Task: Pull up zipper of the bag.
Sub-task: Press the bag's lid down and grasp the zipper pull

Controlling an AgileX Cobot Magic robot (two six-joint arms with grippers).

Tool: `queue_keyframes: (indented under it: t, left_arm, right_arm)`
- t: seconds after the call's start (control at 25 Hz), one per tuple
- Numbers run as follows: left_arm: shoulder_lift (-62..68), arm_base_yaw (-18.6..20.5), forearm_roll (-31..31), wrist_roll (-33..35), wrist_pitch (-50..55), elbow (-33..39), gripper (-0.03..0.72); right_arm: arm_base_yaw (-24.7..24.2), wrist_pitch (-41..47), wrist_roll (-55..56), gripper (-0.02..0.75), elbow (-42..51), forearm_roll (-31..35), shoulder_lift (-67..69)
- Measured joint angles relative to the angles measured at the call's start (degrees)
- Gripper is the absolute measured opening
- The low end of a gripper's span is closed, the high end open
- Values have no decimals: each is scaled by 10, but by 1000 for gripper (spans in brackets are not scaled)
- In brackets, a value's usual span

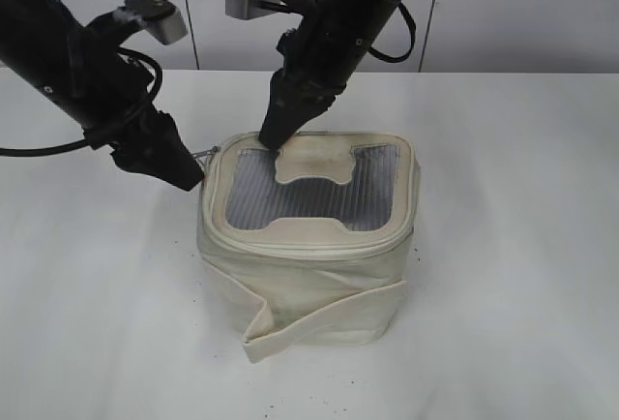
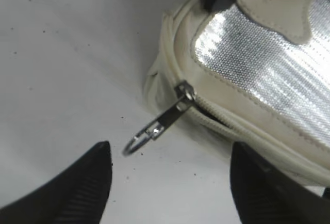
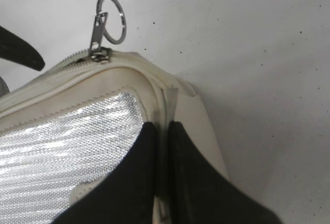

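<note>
You've got the bag [image 1: 309, 236] sitting on the white table [image 1: 513, 275], lid up, strap [image 1: 319, 318] hanging loose across its front; take the bag as your landmark. Your right gripper [image 1: 274, 139] is planted on the bag's back-left lid rim, fingers pressed together on the edge fabric, it seems; that reads as an anchor, so the bag won't slide when the slider is tugged. Your left gripper [image 2: 170, 182] hovers just off the bag's left corner, fingers [image 2: 77, 188] spread wide, holding nothing; the ring pull [image 2: 136, 144] dangles between them, sticking out from the slider [image 2: 184, 92] on the zipper [image 2: 221, 121]. In the left wrist view that same ring [image 3: 111, 20] stands clear of the rim, an easy target; just past the slider, along the bag's near side, the track gapes a little, so there's closing left to do. Judging from this, your next move is to close on the ring, and it's thin, so a pinch could slip.
</note>
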Motion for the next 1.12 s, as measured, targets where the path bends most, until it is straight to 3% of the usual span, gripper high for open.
queue_keyframes:
  t: [0.16,0.36,0.6,1.12]
  left_arm:
    - [0,-31,48,15,-24,0,550]
    - [-17,-71,151,18,-37,0,550]
    - [-54,-75,203,19,-51,-1,550]
    - [-35,-104,196,21,-64,-1,546]
  right_arm:
    - [1,0,0,39,0,-1,0]
    - [1,0,0,39,0,-1,0]
    - [1,0,2,39,0,-2,0]
    - [1,0,2,39,0,-2,0]
